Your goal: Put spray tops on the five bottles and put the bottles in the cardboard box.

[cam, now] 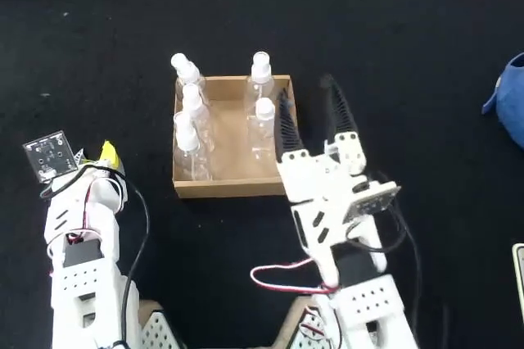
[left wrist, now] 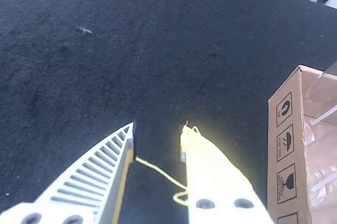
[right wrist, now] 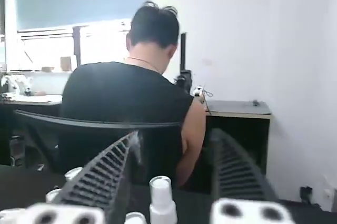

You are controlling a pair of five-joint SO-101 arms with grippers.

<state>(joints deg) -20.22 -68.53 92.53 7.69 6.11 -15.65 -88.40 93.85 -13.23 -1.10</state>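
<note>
1. Black tabletop (cam: 123, 38), seen from above in the high view. Near its middle sits an open cardboard box (cam: 233, 188).
   - Five clear bottles (cam: 195, 160) stand upright inside the box, three along its left side and two along its right. Each one wears one of the white spray tops (cam: 260, 62).
   - The right arm (cam: 336, 201) comes up from the lower edge, just right of the box. The right jaws are spread wide and grip nothing. One of the black fingers (cam: 285, 132) lies over the box's right wall, and the other is outside it, over the tabletop.
   - The left arm (cam: 82, 234) is at the lower left, well apart from the box.
   - A blue object (cam: 509, 103) shows at the right edge.

2. Left wrist view: the left jaws are open and empty above bare tabletop (left wrist: 131, 40).
   - One finger is white and ribbed; the other is yellow.
   - A yellow thread (left wrist: 158, 174) runs between them.
   - A corner of the cardboard box (left wrist: 287, 145) stands to one side, apart from the jaws. Clear bottles (left wrist: 321, 129) show above its rim.

3. Right wrist view: the right jaws are open, with nothing held between the dark ribbed fingers (right wrist: 100, 174).
   - In the gap between them, farther off, a white spray top (right wrist: 160, 192) stands up.
   - More tops show low down beside it.
</note>
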